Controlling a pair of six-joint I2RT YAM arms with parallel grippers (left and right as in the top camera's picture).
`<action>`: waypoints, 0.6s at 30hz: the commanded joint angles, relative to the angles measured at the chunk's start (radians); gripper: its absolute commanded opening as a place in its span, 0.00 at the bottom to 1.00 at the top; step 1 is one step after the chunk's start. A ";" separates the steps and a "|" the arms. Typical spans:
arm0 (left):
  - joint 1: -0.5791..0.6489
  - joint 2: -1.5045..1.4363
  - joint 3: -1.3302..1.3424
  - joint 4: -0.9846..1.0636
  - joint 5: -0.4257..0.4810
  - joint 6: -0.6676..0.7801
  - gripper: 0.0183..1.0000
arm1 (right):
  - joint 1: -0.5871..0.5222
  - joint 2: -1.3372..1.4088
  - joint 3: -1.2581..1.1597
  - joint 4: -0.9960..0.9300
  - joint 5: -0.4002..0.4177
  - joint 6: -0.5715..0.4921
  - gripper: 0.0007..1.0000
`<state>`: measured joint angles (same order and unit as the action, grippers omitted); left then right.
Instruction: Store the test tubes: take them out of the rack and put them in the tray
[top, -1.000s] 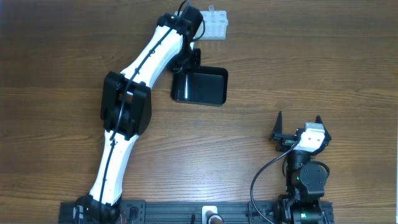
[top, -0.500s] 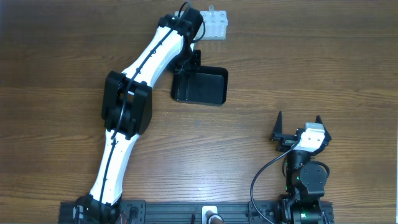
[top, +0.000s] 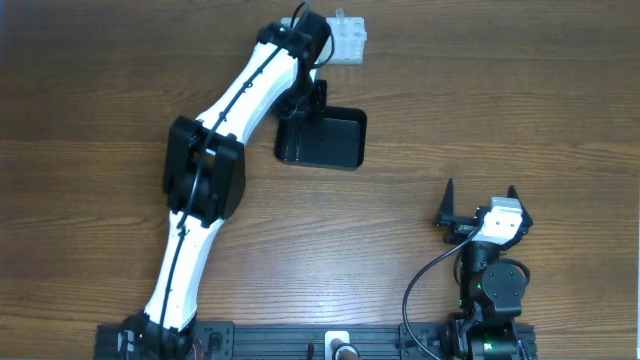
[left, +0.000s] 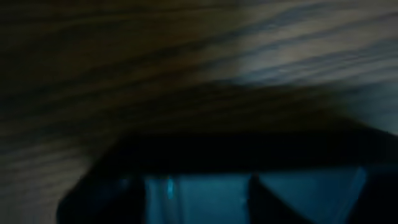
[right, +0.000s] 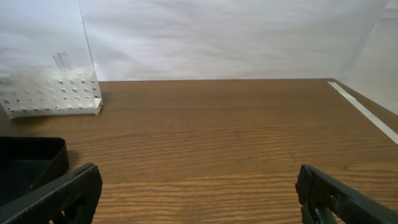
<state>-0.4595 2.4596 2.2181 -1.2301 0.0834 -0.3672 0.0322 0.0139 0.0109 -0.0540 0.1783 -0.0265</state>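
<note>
While scanning from the near edge, find the right gripper (top: 481, 186) at near right, spread wide, empty, well apart from the work. Farther off, around mid-table, find the black tray (top: 335, 140) with the left gripper (top: 303, 108) low at its far-left corner, grasp impossible to tell; probably between a drop-off and a pick. Next, go to the white rack (top: 345, 40) just beyond, test tubes (right: 61, 60) standing in it, and lift one straight up.
</note>
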 joint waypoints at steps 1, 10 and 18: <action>-0.008 -0.200 0.014 0.000 -0.011 0.000 0.71 | -0.005 -0.009 -0.005 -0.004 -0.005 0.003 0.99; 0.033 -0.455 0.014 -0.020 -0.113 -0.034 1.00 | -0.005 -0.009 -0.005 -0.004 -0.005 0.003 0.99; 0.043 -0.684 -0.119 -0.040 -0.248 -0.034 1.00 | -0.005 -0.009 -0.005 -0.004 -0.005 0.003 0.99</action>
<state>-0.4168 1.8679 2.1719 -1.2842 -0.0895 -0.3897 0.0322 0.0139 0.0109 -0.0540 0.1783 -0.0269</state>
